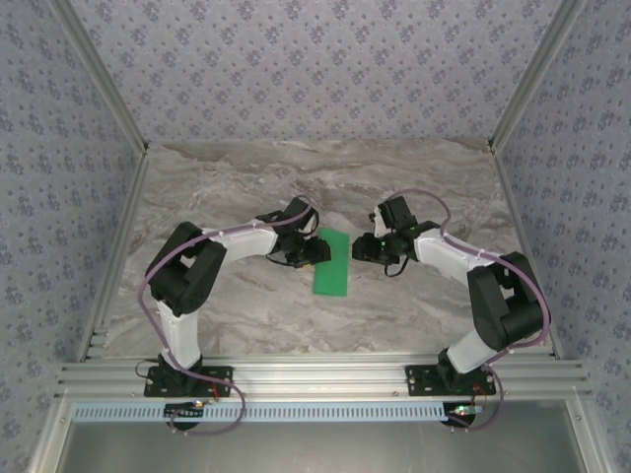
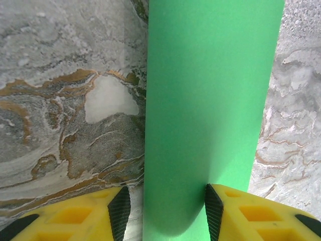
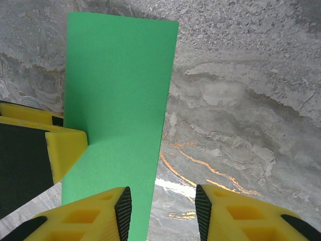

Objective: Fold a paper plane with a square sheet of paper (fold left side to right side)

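Left jaws and right jaws stand half open, gripping nothing. We should flatten the nine-o'clock crease of the square sheet of paper (image 1: pixel 331 264), keeping its three-o'clock edges pinned.

A bench (image 1: pixel 325 177) with a grey, tan-veined marble top stands inside three walls (image 1: pixel 315 59) papered in a pale floral print. Silver aluminium rails (image 1: pixel 325 379) line its near edge and rise at its far corners. The light is even, possibly from overhead.
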